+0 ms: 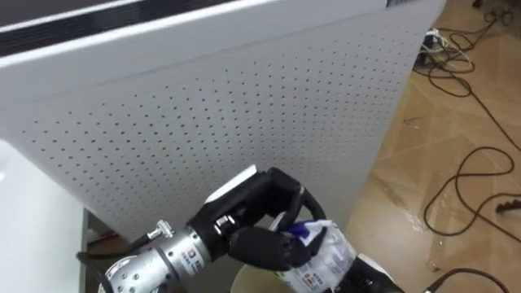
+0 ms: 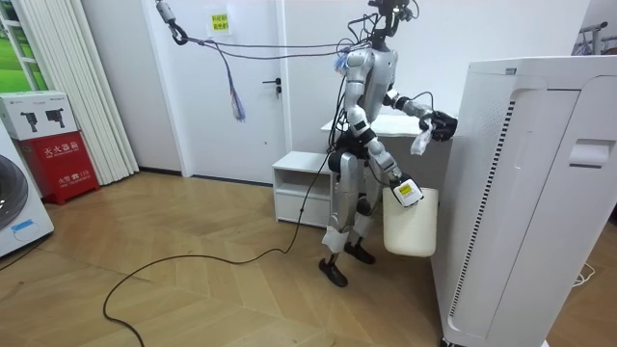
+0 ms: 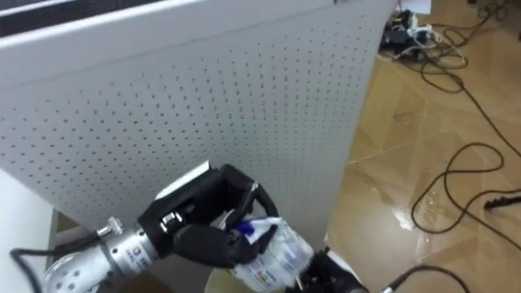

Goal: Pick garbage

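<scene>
Currently your robot is standing on the wooden floor (image 2: 193, 289), right up against a tall white unit (image 2: 521, 193) whose perforated side panel (image 1: 244, 122) is filling most of what the head camera is seeing. You are reaching in from the lower left with the left robot hand (image 1: 260, 244). It is curling tightly around the garbage, a crumpled clear plastic wrapper (image 1: 326, 254) with a bit of blue on it, pinching it between thumb and fingers. The wrapper is hanging in the air close to the panel, off the floor and resting on nothing.

Just below it, the pale rim of a cream bin (image 1: 252, 282) is showing at the bottom edge of the eye view. From the room view you are carrying that bin (image 2: 410, 226) low at the robot's side with the right robot hand (image 2: 405, 190), and the wrapper is sitting higher than the bin and roughly over it. That right robot hand is clamped, not spread.

Dark cables (image 1: 472, 171) are looping across the floor to the right of the unit. A low white cabinet (image 2: 304, 188) is standing behind the robot, by the wall.
</scene>
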You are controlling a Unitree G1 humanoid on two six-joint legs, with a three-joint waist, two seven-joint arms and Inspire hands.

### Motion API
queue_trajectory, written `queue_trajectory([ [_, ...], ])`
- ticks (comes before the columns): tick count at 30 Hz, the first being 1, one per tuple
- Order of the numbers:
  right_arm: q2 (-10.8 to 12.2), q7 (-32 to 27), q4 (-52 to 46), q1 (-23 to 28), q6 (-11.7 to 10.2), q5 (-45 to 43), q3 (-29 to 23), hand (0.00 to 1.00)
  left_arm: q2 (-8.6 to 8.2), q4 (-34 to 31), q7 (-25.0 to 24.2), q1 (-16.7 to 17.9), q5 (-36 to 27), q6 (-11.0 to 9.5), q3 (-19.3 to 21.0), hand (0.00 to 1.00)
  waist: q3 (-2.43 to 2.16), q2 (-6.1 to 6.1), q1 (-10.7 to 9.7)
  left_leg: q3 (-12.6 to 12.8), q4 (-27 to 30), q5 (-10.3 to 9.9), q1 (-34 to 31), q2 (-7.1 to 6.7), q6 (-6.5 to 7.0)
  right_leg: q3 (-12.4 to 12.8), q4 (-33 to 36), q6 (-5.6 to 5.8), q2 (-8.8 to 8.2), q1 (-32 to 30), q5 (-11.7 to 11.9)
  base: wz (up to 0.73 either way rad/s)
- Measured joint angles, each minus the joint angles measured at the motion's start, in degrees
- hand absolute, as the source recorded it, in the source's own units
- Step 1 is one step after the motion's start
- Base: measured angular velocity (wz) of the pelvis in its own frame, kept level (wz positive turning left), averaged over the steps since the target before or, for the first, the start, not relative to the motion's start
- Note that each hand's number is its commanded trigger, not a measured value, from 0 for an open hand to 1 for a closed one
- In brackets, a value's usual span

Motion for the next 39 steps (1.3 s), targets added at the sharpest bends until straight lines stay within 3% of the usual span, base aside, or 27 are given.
queue_trajectory([
  [6,0.32,0.76,-0.01,-0.61,-1.29,0.20,-0.04,1.00,-1.12,5.04,1.75,0.03,10.33,-0.05,0.42,1.00,0.11,-0.65,0.07,-0.81,0.13,0.59,-3.71,-0.06,-0.15,-0.77,0.55,-0.15,-0.03,-3.48,0.09,0.08],
  [18,0.28,1.33,-0.06,-0.70,-3.18,0.54,-0.73,1.00,-1.93,12.77,5.06,0.03,11.32,-2.79,1.25,1.00,0.17,-2.13,0.24,-0.36,0.38,0.64,-5.01,-0.04,-0.14,-1.55,1.58,-0.15,-0.40,-5.24,0.09,0.00],
  [19,0.28,1.32,-0.06,-0.71,-3.18,0.54,-0.73,1.00,-1.93,13.12,5.42,0.02,11.37,-2.83,1.26,0.83,0.17,-2.14,0.21,-0.36,0.44,0.64,-5.07,-0.04,-0.14,-1.59,1.59,-0.15,-0.41,-5.28,0.09,0.00],
  [22,0.27,1.25,-0.06,-0.69,-3.18,0.64,-0.72,1.00,-1.83,14.57,7.22,0.02,12.36,-2.85,1.26,0.00,0.17,-2.15,0.15,-0.33,0.76,0.64,-5.36,-0.04,-0.14,-1.62,2.00,-0.15,-0.47,-5.63,0.09,0.00],
  [30,0.34,0.64,-0.06,-0.66,-3.34,2.61,-0.59,1.00,-1.82,19.02,10.41,0.02,12.36,-3.93,1.11,0.00,0.17,-2.14,-0.62,-0.19,1.24,0.86,-5.68,-0.17,0.07,-1.67,2.90,-0.17,-0.78,-6.03,0.07,0.00],
  [39,0.28,0.73,-0.06,-0.66,-4.25,2.58,-0.57,1.00,-1.81,21.71,9.82,0.18,12.35,-3.93,0.52,0.00,0.18,-2.15,-1.98,-0.60,1.75,0.91,-6.09,-0.17,0.09,-1.57,3.42,-0.18,-0.78,-6.22,0.06,0.01],
])
